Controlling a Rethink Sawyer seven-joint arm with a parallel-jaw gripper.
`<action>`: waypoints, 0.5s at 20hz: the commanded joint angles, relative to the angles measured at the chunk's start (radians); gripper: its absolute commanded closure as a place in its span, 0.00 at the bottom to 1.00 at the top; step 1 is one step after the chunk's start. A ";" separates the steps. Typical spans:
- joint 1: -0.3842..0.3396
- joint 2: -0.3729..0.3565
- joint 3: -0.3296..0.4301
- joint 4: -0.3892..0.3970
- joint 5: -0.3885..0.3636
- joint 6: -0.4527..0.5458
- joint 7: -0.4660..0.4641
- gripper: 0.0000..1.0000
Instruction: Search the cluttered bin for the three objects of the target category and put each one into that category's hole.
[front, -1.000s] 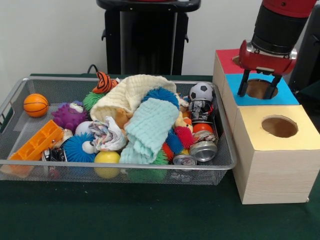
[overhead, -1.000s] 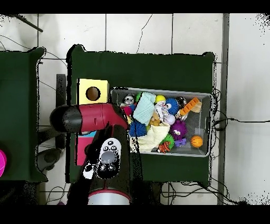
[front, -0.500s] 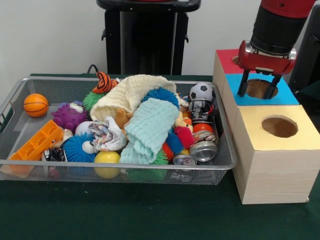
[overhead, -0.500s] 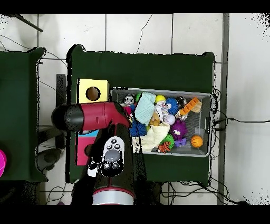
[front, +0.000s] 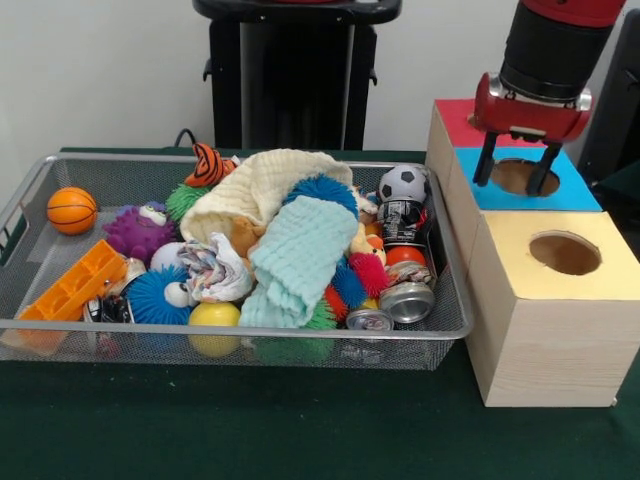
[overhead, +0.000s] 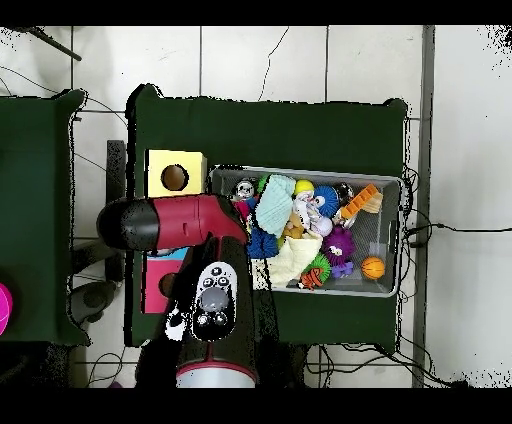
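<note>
My gripper (front: 513, 184) hangs open and empty just above the round hole (front: 518, 176) of the blue-topped box (front: 578, 191), one finger on each side of the hole. To its left, the wire bin (front: 240, 330) is packed with toys, cloths and cans. Drink cans (front: 407, 300) lie at the bin's right end, with one black can (front: 403, 222) below a soccer ball (front: 403, 183). A basketball (front: 72, 210) sits at the bin's far left. In the overhead view the red arm (overhead: 180, 222) hides the gripper and the blue box.
A yellow-topped box (front: 520, 290) with its own hole stands nearest the camera, and a red-topped box (front: 455, 120) is behind the blue one. A teal cloth (front: 300, 255) and a cream cloth (front: 260, 185) cover the bin's middle. A black stand (front: 295, 80) rises behind the bin.
The gripper has risen a little over the blue box's hole and stayed open. The yellow box looks nudged slightly to the right. The bin's contents have not moved.
</note>
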 joint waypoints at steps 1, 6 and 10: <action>-0.042 -0.143 0.008 0.046 0.000 0.155 0.043 0.00; -0.052 -0.256 0.012 0.063 0.034 0.324 0.042 0.00; -0.086 -0.299 0.025 0.033 0.040 0.439 0.011 0.00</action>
